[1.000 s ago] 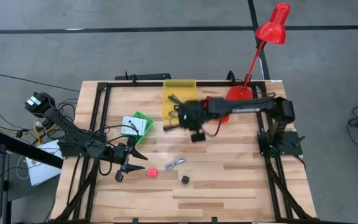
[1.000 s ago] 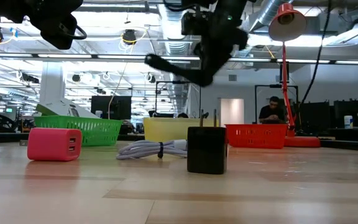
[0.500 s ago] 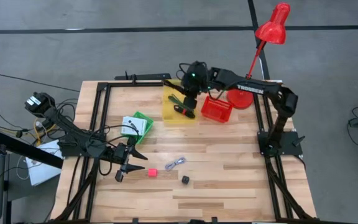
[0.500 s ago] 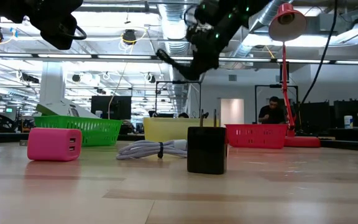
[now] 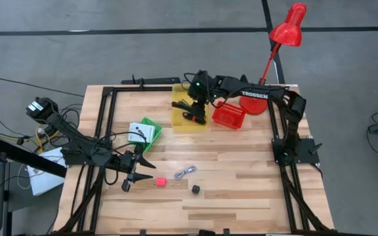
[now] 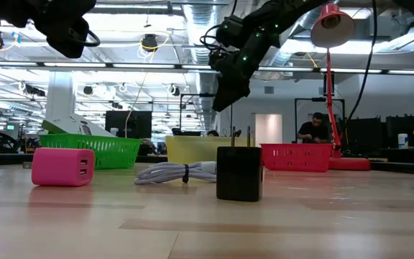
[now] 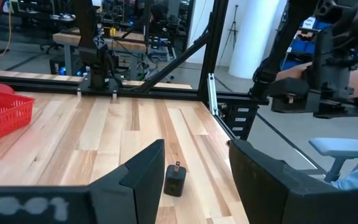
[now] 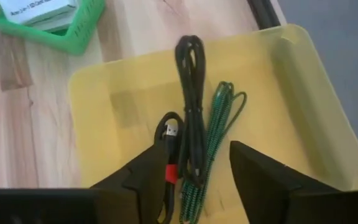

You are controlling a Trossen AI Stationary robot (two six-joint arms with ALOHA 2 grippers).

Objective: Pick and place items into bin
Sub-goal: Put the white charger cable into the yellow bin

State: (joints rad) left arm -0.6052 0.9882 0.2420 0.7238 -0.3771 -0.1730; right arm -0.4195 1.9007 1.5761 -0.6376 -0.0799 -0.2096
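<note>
My right gripper (image 5: 193,108) hangs open above the yellow bin (image 5: 179,122), fingers pointing down (image 6: 221,97). In the right wrist view, a black cable bundle (image 8: 190,106), a green cable (image 8: 220,127) and a black cable with a red band (image 8: 168,140) lie on the bin's floor (image 8: 278,124). My left gripper (image 5: 131,177) waits open near the table's left side. The pink cube (image 5: 159,180), a grey cable (image 5: 185,172) and the black cube (image 5: 195,189) rest on the table beside it. One white packet lies in a green basket.
A red basket (image 5: 228,116) stands right of the yellow bin, with a red lamp's base (image 5: 251,99) behind it. The green basket (image 5: 149,128) sits left of the bin. Black frame rails run along the table's edges. Bare wood shows right of the black cube (image 7: 175,180).
My right gripper has swung from over the table's middle toward the far edge and now stands over the yellow bin. The black cable that hung from it a second ago lies in the bin now.
</note>
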